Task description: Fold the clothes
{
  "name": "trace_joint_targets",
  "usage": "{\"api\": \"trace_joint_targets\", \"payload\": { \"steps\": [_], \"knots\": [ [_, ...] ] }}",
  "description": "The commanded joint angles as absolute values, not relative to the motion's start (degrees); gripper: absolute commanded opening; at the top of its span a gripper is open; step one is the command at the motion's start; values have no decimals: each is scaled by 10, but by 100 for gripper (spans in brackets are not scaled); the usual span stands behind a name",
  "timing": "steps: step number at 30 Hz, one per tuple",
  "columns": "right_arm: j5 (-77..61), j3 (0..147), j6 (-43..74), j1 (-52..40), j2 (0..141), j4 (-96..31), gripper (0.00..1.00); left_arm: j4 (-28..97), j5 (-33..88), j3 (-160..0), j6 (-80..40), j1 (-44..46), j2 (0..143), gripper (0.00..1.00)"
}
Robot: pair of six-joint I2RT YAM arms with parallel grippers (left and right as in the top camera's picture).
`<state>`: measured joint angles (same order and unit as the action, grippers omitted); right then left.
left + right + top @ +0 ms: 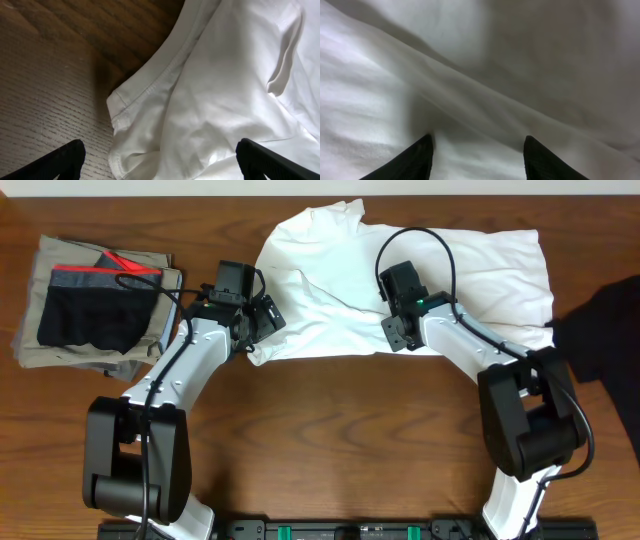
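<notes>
The white T-shirt (pixel 480 270) lies spread and wrinkled across the back middle of the wooden table. My left gripper (pixel 262 320) hangs over its lower left corner, open wide; in the left wrist view the hemmed corner (pixel 120 107) lies between the spread fingers of the left gripper (pixel 162 167). My right gripper (pixel 397 330) is down on the middle of the shirt. Its fingertips (pixel 417 157) press into the white cloth (pixel 470 75) with a gap between them, and a soft ridge runs across just ahead of the right gripper (pixel 479 160). A black garment (pixel 605 330) lies at the right edge.
A folded khaki-grey pile (pixel 90 260) sits at the far left with black shorts (pixel 95 315) with a red-and-grey waistband on top. Bare wood (pixel 340 430) stretches along the front between the two arm bases.
</notes>
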<state>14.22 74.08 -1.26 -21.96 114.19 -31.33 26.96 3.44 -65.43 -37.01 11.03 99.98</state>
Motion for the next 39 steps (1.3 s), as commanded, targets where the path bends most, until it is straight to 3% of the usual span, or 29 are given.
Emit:
{"api": "trace_joint_targets", "payload": {
  "steps": [1,27,39],
  "knots": [
    [161,742,-25,-225,1145,-303,57,271,25,-649,-360,108,1003,98],
    [204,743,-24,-214,1185,-257,42,271,25,-649,-360,108,1003,98],
    [186,763,4,-216,1184,-281,41,272,52,-649,-359,109,1003,98]
  ]
}}
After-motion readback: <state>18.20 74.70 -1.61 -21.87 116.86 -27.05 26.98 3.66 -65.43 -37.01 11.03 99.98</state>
